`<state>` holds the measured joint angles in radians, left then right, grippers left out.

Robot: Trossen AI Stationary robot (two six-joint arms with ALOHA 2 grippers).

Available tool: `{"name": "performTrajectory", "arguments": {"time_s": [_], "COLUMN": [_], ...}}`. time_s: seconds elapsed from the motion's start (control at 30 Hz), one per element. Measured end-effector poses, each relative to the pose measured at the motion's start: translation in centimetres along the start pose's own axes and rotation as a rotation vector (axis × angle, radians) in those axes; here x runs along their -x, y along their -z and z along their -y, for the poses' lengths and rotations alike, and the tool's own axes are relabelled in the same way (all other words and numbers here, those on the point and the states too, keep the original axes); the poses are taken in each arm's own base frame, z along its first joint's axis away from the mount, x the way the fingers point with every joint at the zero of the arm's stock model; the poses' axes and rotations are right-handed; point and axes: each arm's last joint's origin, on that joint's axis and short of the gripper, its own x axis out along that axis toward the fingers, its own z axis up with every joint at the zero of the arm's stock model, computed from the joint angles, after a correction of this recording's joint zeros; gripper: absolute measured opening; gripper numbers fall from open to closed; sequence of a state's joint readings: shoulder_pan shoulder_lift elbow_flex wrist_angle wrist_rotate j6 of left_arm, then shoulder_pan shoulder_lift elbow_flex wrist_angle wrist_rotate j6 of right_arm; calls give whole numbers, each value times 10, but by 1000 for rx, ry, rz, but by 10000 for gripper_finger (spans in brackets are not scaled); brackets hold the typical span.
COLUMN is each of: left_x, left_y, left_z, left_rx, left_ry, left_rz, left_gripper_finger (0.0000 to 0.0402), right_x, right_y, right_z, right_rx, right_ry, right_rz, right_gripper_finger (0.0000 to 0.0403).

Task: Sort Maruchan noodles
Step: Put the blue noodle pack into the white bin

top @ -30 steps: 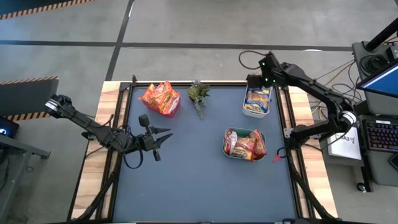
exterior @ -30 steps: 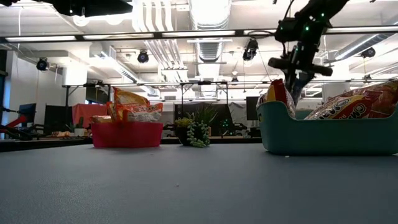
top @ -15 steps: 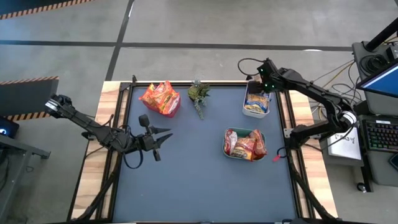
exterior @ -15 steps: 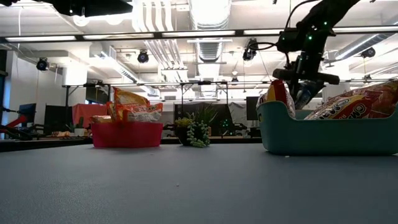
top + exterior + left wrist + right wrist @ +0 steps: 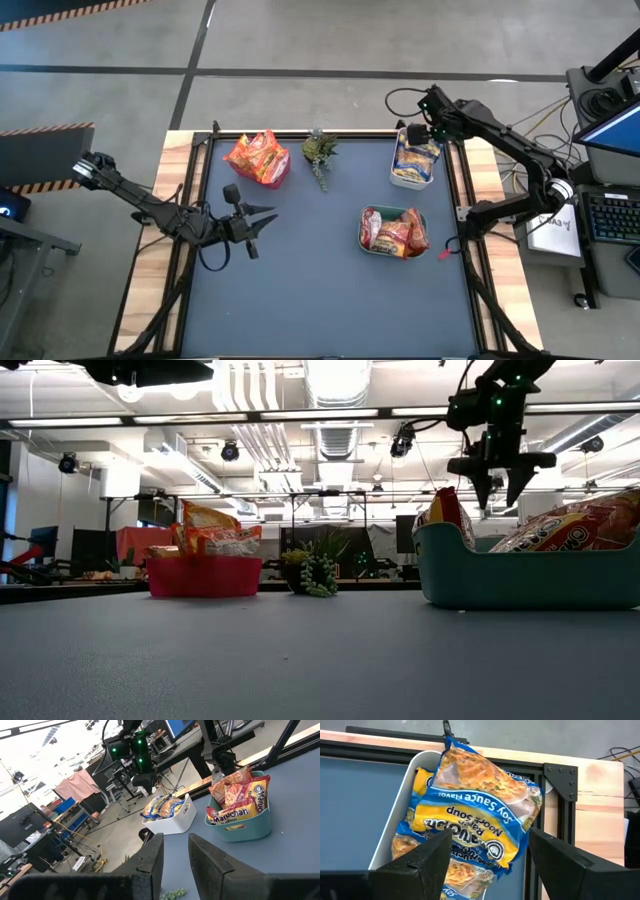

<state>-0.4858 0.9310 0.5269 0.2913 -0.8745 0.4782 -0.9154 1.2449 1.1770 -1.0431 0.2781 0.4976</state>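
My right gripper (image 5: 498, 485) hangs open and empty over the white bin (image 5: 398, 178) at the table's far right. It also shows in the right wrist view (image 5: 490, 845). Yellow-and-blue Maruchan packets (image 5: 480, 815) are piled in that bin, and the top one lies flat over its far end. Red packets (image 5: 395, 232) stand in the teal bin (image 5: 520, 575). Orange packets (image 5: 258, 157) fill the red bin (image 5: 203, 575) at the far left. My left gripper (image 5: 262, 222) waits open and empty over the table's left half.
A small green plant (image 5: 319, 152) stands at the far edge between the red bin and the white bin. Black frame rails (image 5: 455, 190) run along the table's sides. The dark mat (image 5: 310, 290) lies bare in the near half.
My right gripper has dipped toward the white bin, then risen again and shifted a little toward the table's right edge. Its fingers stand wider apart now than a second ago. A yellow-and-blue packet now lies on top of the pile in the white bin.
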Motion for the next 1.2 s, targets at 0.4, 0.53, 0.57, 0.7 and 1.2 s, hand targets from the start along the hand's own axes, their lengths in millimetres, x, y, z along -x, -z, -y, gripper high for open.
{"name": "performTrajectory", "arguments": {"time_s": [0.4, 0.53, 0.57, 0.7, 1.2], "left_x": [0, 0, 0, 0, 0], "left_y": [0, 0, 0, 0, 0], "left_z": [0, 0, 0, 0, 0], "left_rx": [0, 0, 0, 0, -7], "left_ry": [0, 0, 0, 0, -2], "left_rz": [0, 0, 0, 0, -1], "left_gripper_finger": [73, 73, 73, 73, 73], "right_x": [-13, -32, -36, -53, -72], "right_y": [7, 13, 14, 20, 39], "right_z": [-4, -7, -8, -11, -22], "right_rx": [20, 30, 30, 30, 52], "right_ry": [68, 65, 57, 34, -65], "right_rz": [52, 100, 118, 164, 196], "right_gripper_finger": [156, 96, 81, 32, 9]}}
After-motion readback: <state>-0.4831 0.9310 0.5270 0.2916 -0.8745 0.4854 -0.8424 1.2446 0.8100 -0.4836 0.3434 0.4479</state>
